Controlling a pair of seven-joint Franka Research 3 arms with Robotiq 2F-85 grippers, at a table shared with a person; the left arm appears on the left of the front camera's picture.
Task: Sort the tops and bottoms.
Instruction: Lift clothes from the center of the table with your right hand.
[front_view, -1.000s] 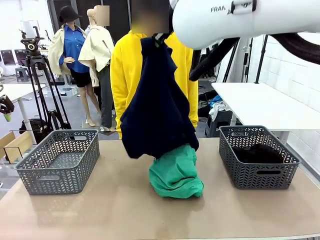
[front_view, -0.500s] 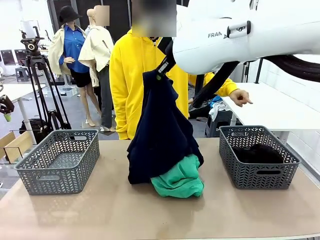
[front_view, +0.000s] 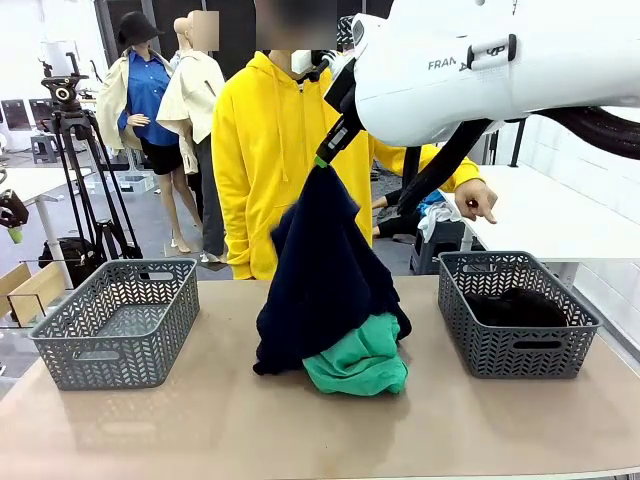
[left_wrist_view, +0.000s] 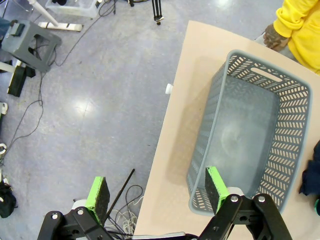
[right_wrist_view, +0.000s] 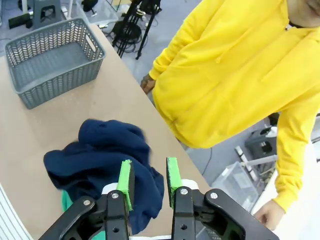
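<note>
While the right end effector (right_wrist_view: 149, 169) hovers, navy garment (front_view: 320, 270) lies (just below).

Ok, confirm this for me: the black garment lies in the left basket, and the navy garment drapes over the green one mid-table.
Not left: the front view shows the black garment in the right basket. The navy garment does drape over the green garment mid-table.

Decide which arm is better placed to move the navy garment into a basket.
Right, probably: the right gripper is at the navy garment, the left gripper off by the left basket.
</note>
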